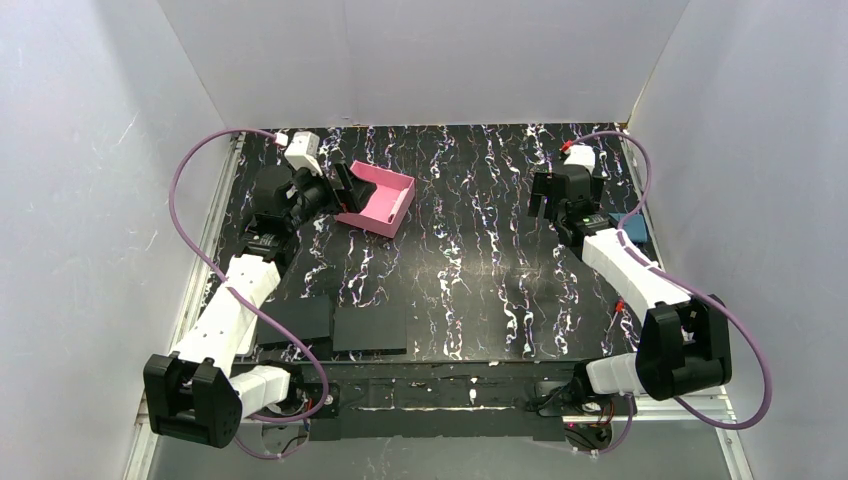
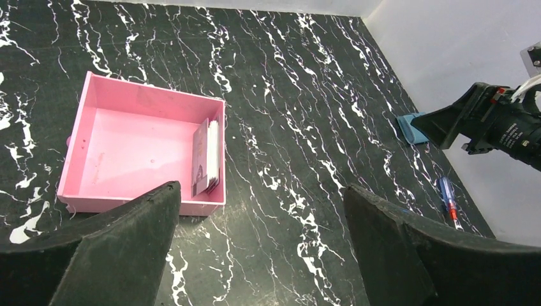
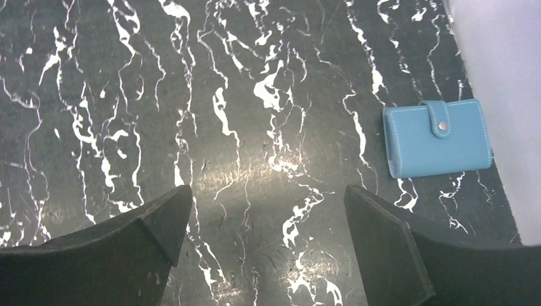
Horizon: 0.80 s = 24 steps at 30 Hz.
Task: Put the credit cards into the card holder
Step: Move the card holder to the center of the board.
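The pink box sits on the black marbled table at the back left. In the left wrist view the box (image 2: pixel 121 153) holds a small stack of pale cards (image 2: pixel 207 156) standing on edge against its right wall. My left gripper (image 1: pixel 335 190) is open and empty, right at the box's left side; in its own view (image 2: pixel 261 210) the jaws stand wide over bare table beside the box. My right gripper (image 1: pixel 550 200) is open and empty at the back right, over bare table (image 3: pixel 265 210). No loose cards show on the table.
A flat blue card holder (image 3: pixel 437 137) lies by the right wall, also seen from above (image 1: pixel 632 225). Two black flat pads (image 1: pixel 370 327) lie near the front left. A small blue and red pen-like thing (image 2: pixel 448 201) lies near the right wall.
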Available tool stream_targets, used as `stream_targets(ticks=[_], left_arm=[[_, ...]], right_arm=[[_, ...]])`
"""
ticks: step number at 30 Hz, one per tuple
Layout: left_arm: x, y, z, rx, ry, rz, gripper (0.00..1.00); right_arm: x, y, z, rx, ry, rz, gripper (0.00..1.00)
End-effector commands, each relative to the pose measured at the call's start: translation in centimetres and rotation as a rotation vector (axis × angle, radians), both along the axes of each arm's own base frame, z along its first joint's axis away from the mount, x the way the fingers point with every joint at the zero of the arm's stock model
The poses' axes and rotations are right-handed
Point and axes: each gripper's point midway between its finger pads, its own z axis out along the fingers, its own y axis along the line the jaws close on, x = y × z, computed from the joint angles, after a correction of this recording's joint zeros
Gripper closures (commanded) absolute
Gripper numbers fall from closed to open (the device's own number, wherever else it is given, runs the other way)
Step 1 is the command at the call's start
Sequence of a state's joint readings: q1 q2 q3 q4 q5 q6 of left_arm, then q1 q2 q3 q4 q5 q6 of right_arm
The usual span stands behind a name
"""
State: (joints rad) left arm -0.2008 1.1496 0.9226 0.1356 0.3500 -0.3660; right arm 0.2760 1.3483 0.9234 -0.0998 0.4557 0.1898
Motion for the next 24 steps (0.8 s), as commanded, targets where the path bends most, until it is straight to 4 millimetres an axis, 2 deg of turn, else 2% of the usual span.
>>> stream_targets(ticks=[1,4,8,13,16,18,21,24], left_arm=[[0.0,-0.3,2.5,0.005,-0.092,-0.009,0.02],[-0.2,-0.8,2.4,0.005,-0.086,-0.03,0.02],[-0.5,-1.6,2.1,0.002,-0.074,-0.058,0.02],[-0.9,-2.7,1.8,0.003,-0.065,-0.094,0.02],[-1.2,-3.4,2.0,-0.012,-0.058,-0.13,0.02],[-1.3,-3.6,2.0,-0.015,-0.055,-0.14,0.02],[-1.3,-3.8,2.0,-0.016,-0.052,-0.151,0.02],[-1.3,-3.9,2.0,-0.021,-0.05,-0.162,0.02]], right_arm=[[1.6,-1.8,3.3,-0.01,-0.093,-0.134,0.02],[1.8,-3.8,1.9,0.011,-0.008,-0.217,0.02],[2.8,-5.7,0.9,0.1,-0.009,-0.236,0.02],[3.8,-11.2,-1.1,0.194,0.035,-0.382,0.02],[4.7,-13.5,-2.5,0.204,0.076,-0.422,0.02],[5.3,-14.3,-3.3,0.199,0.104,-0.432,0.02],[6.7,-15.0,-2.2,0.163,0.031,-0.399,0.02],[6.9,-14.8,-2.1,0.155,0.057,-0.388,0.02]])
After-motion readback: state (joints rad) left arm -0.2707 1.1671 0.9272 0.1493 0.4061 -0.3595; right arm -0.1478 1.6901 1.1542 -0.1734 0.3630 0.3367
